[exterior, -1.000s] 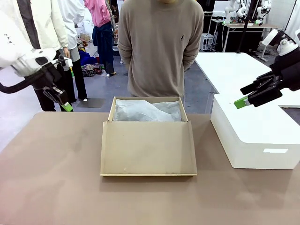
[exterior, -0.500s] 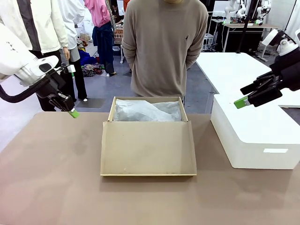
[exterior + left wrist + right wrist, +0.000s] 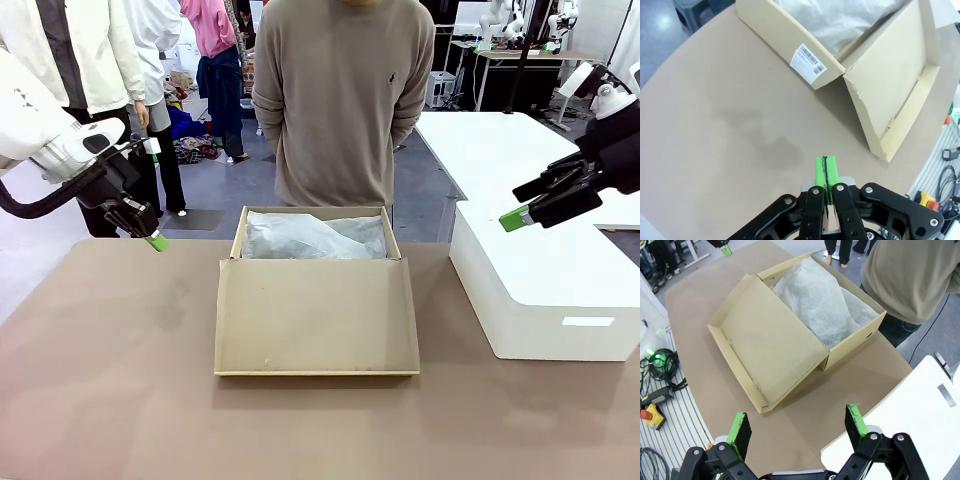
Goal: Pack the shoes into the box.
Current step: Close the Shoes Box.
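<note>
Left claw [image 3: 825, 165] tight together, empty — right claw [image 3: 796, 414] wide apart, empty.

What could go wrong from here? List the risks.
1. The tissue paper bulges up inside the box; shoes laid on it may sit too high for the lid to shut.
2. The lid lies flat toward the robot; a low reach could snag it.
3. The left gripper is shut and must open before grasping.
</note>
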Controlling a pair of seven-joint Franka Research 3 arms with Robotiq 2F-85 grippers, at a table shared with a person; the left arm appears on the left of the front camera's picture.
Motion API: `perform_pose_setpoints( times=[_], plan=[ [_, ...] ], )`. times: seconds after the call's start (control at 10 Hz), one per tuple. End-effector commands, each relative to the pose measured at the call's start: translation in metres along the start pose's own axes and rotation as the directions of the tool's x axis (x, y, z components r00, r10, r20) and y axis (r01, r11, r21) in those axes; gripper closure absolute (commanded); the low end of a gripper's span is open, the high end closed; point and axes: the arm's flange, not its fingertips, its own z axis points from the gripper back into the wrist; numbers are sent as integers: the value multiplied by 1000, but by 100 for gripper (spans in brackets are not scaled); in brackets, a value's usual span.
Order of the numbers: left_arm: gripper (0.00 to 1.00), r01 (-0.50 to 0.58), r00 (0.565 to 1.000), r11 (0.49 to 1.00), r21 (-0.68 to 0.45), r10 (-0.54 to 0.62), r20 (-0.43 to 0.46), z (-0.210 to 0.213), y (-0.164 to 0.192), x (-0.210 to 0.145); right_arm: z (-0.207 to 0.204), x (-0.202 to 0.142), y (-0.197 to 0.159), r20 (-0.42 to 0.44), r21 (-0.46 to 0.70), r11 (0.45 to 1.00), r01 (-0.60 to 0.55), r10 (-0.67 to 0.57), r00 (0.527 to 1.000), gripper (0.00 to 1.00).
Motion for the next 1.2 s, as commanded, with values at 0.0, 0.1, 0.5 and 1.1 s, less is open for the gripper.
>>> perform_pose_setpoints(
  times=[0.0, 0.1, 0.5, 1.1],
  plan=[
    [100, -12, 1000, 1000, 2, 12, -12, -8, 4, -3, -1, 1, -1, 18, 14, 1000, -6, 6, 1000, 0],
    [100, -8, 1000, 1000, -20, 8, -9, -16, 8, -4, -1, 1, -1, 18, 14, 1000, -6, 6, 1000, 0],
    [100, -79, 996, 991, -112, 83, 31, -42, 22, -13, -1, 1, -1, 18, 14, 1000, -6, 6, 1000, 0],
    [100, -138, 988, 968, -209, 148, 35, -89, 38, -21, -1, 1, -1, 18, 14, 1000, -6, 6, 1000, 0]
  ],
)
